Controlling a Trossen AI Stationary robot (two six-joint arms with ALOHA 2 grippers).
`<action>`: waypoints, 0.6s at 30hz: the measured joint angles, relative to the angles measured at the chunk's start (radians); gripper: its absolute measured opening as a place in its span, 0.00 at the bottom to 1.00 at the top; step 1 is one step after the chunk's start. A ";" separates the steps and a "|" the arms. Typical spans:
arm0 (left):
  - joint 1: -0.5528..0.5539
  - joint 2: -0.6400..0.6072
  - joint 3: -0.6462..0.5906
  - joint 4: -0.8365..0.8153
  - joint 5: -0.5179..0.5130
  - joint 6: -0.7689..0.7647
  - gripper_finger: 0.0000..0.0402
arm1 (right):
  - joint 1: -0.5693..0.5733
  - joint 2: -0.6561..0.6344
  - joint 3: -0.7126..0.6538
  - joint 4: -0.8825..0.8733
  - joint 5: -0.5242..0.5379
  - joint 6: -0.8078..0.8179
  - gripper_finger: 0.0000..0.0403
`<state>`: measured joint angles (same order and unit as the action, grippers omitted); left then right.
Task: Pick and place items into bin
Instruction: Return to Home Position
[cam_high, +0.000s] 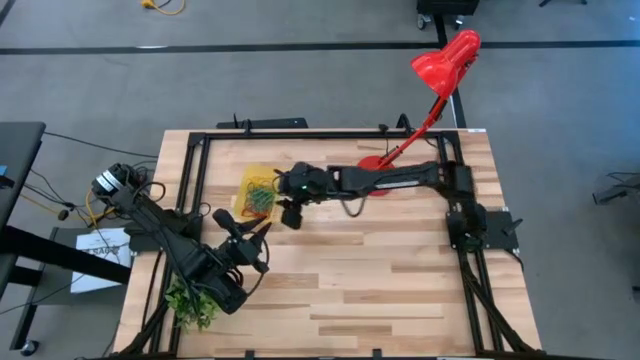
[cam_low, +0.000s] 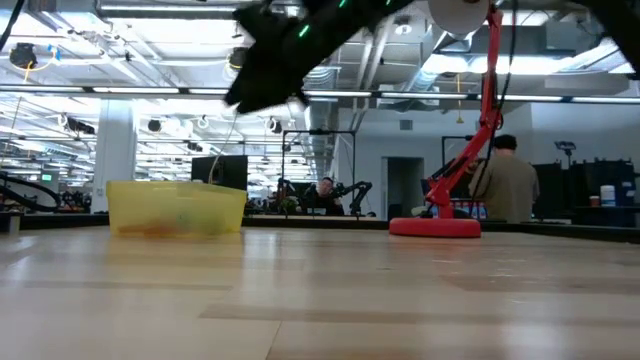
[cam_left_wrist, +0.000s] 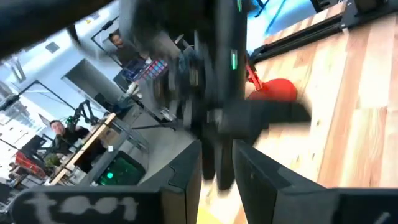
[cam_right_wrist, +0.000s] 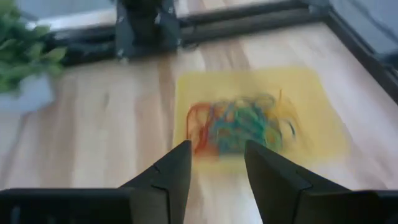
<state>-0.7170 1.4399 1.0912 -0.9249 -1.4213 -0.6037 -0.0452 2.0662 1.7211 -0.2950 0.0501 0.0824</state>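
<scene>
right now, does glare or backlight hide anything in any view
Low view: the ceiling lights behind leave the right arm a dark silhouette. High view: even light, only faint shadows. Right wrist view: no glare on the bin, and the bands show their colours.

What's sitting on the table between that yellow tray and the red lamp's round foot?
Nothing: the low view shows bare table between the bin and the lamp base; the right gripper hangs above it.
</scene>
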 joint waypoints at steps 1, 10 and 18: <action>0.000 0.000 0.000 0.000 -0.001 0.001 0.20 | 0.008 -0.034 0.000 -0.057 0.000 0.011 0.35; 0.011 -0.037 0.000 -0.078 0.026 -0.301 0.20 | 0.145 -0.254 0.000 -0.599 0.088 0.117 0.34; -0.005 -0.201 0.000 -0.620 0.103 -0.927 0.20 | 0.459 -0.443 0.000 -1.095 0.618 0.466 0.33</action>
<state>-0.7217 1.2388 1.0908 -1.5449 -1.3178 -1.5306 0.4141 1.6231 1.7210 -1.3898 0.6681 0.5486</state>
